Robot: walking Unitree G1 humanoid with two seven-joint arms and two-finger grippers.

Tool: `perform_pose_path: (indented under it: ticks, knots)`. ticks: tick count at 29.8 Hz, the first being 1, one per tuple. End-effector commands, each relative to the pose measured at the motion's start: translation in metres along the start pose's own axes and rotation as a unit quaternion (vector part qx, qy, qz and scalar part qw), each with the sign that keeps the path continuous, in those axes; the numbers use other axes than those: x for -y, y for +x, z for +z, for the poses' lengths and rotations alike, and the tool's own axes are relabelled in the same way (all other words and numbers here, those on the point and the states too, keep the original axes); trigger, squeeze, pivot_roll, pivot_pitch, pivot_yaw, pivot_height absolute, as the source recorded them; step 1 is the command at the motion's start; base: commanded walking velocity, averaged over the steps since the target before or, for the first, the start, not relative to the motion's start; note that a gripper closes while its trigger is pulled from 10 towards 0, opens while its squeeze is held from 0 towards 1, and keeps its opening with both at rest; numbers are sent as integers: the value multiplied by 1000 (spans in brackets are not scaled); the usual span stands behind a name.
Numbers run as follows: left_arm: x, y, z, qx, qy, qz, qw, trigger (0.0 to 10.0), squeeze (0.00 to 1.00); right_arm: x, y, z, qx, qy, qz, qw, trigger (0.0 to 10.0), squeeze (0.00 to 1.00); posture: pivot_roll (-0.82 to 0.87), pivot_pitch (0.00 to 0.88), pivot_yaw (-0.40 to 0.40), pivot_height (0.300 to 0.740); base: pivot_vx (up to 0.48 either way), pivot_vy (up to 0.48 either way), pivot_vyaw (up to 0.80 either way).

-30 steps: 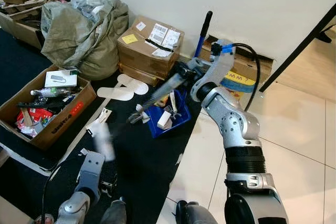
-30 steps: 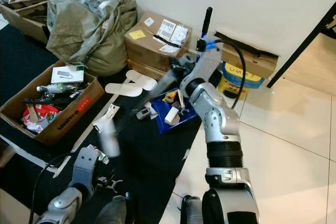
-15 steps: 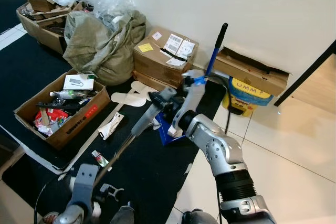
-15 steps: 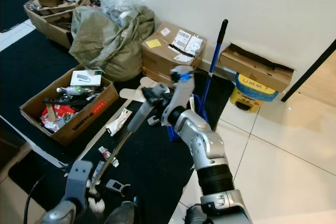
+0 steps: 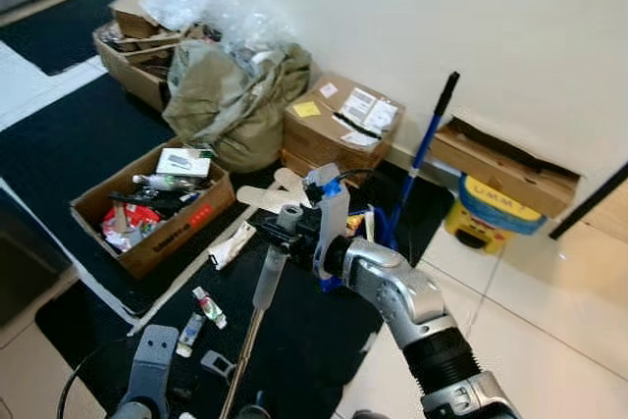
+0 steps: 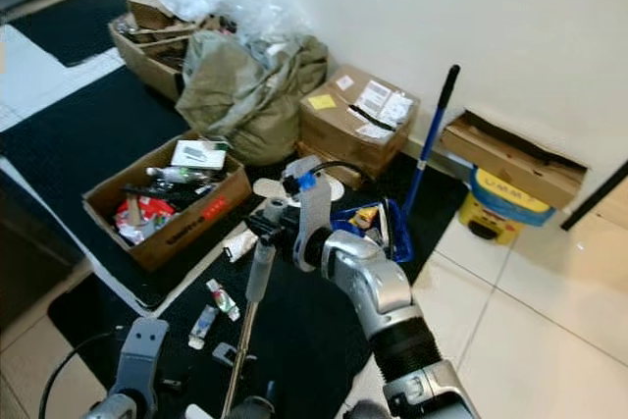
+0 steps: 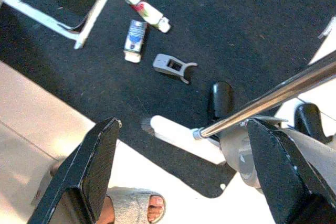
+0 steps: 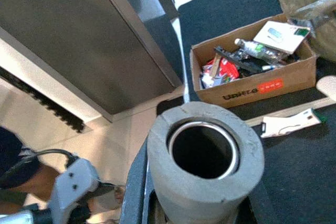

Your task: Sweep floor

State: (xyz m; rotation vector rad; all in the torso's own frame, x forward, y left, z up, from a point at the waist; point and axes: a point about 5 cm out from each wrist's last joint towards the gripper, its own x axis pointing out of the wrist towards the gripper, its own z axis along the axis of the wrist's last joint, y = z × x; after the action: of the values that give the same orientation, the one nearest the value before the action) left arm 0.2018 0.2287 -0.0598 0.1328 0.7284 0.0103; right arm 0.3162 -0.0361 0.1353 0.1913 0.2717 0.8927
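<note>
Brown boxes on a black mat, blue and yellow by the white wall

The broom (image 5: pixel 267 277) has a grey grip and silver pole; the dustpan (image 6: pixel 385 225) is blue (handle too); the bucket (image 5: pixel 498 211) yellow; the sack (image 5: pixel 231 100) olive-grey; the floor tiles (image 6: pixel 549 340) pale cream.

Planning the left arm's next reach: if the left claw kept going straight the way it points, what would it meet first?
Probably the black mat. The open left claw points down at it, the grey clip lying just ahead; depth is unclear.

Yellow container (image 5: pixel 496 215) by the wall: dark letters on a blue band, blurred, roughly "UMM". Open cardboard box (image 8: pixel 252 85): red print on its side, unreadable. Shipping labels on sealed carton (image 5: pixel 345 123): too small to read.
</note>
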Motion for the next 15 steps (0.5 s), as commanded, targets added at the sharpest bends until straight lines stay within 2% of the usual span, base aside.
perform_pose_path:
  ticks: [1, 8, 9, 11, 15]
  knots:
    - [-1, -1, -5, -15, 0, 4, 1000, 10000, 0, -4, 4, 4, 20, -22, 0, 1000, 10000, 0, -28, 123, 22, 740, 0, 0, 800]
    - [-1, 2, 3, -4, -6, 5, 1000, 10000, 0, 0, 3, 4, 27, -25, -16, 999, 10000, 0, -33, 118, 23, 740, 0, 0, 795]
    - [-1, 2, 4, -3, -10, 6, 1000, 10000, 0, 2, 3, 7, 42, -11, -22, 999, 10000, 0, -37, 108, 22, 740, 0, 0, 781]
    - [-1, 2, 4, -3, -10, 6, 1000, 10000, 0, 2, 3, 7, 42, -11, -22, 999, 10000, 0, -37, 108, 22, 740, 0, 0, 781]
    - [4, 6, 11, 2, -25, 5, 1000, 10000, 0, 10, 1, 22, 114, 40, -56, 991, 10000, 0, -39, 84, 18, 740, 0, 0, 775]
